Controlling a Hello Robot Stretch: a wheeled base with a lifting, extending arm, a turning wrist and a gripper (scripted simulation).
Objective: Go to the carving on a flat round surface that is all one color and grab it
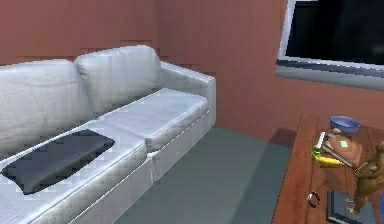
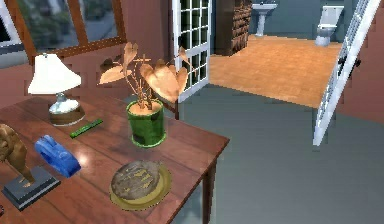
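A flat round olive disc [image 2: 140, 186] lies near the front edge of the wooden table [image 2: 95, 145] in the arm side view, with a low brownish carved-looking piece [image 2: 134, 180] resting on it. A brown carved figure [image 2: 12, 148] stands at the table's left end on a dark rectangular base [image 2: 30, 190]. That figure [image 1: 369, 176] appears again at the forward view's right edge, on the same table [image 1: 300, 180].
A potted plant [image 2: 147, 118], a table lamp [image 2: 55, 85], a green stick [image 2: 87, 128] and a blue object [image 2: 57, 156] share the table. A blue bowl [image 1: 345, 125] sits at its far end. A white sofa [image 1: 110, 115] holds a dark cushion [image 1: 58, 160]. Grey floor [image 2: 270, 140] leads toward open white doors [image 2: 338, 75].
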